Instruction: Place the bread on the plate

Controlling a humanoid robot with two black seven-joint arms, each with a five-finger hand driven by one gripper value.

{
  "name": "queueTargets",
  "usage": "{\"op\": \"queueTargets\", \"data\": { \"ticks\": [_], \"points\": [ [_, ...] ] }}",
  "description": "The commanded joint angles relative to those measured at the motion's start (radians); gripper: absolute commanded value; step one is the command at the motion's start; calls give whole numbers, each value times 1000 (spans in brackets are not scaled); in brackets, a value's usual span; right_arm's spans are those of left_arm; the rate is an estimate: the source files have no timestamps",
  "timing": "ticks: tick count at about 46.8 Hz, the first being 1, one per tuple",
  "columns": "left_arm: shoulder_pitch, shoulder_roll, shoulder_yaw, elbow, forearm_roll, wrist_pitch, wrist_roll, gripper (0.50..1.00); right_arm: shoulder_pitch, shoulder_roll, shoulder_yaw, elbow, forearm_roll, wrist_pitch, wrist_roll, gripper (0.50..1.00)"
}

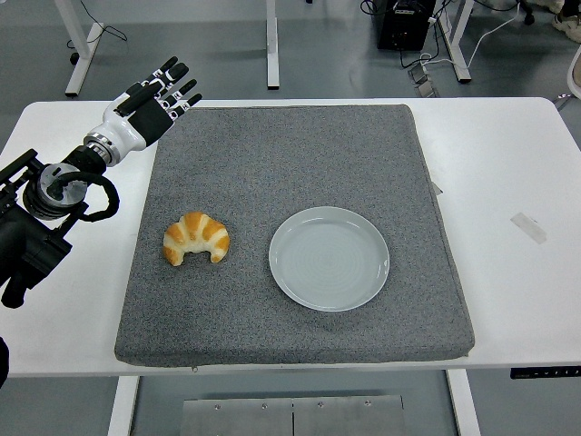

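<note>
Bread (196, 238): on the mat, toward the near edge from the left hand (156, 94), well apart.
Left hand: fingers extended, empty.
Plate (329, 258): just right of the bread.

The robot hand (154, 97) shows a white palm shell and black segmented fingers (174, 73) with pale bands; behind it, a silver wrist ring, black arm housings and a looping black cable (102, 202).

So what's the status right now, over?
Left hand open, raised at the mat's far-left corner. Croissant on mat, untouched, left of the empty plate. Path clear.
</note>
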Motion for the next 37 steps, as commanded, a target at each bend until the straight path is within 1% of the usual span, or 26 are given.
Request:
{"op": "queueTargets", "data": {
  "ticks": [1, 7, 13, 26, 37],
  "points": [
    [-1, 0, 3, -1, 0, 0, -4, 981, 1, 0, 0, 0, 0, 0, 0, 1000],
    [-3, 1, -3, 1, 0, -2, -8, 981, 1, 0, 0, 0, 0, 0, 0, 1000],
    [-8, 3, -2, -1, -5, 0, 5, 981, 1, 0, 0, 0, 0, 0, 0, 1000],
    [-11, -2, 9, -1, -3, 0, 5, 981, 1, 0, 0, 0, 0, 0, 0, 1000],
    [-9, -3, 12, -1, 0, -23, 5, 981, 1, 0, 0, 2, 0, 0, 0, 1000]
  ]
}}
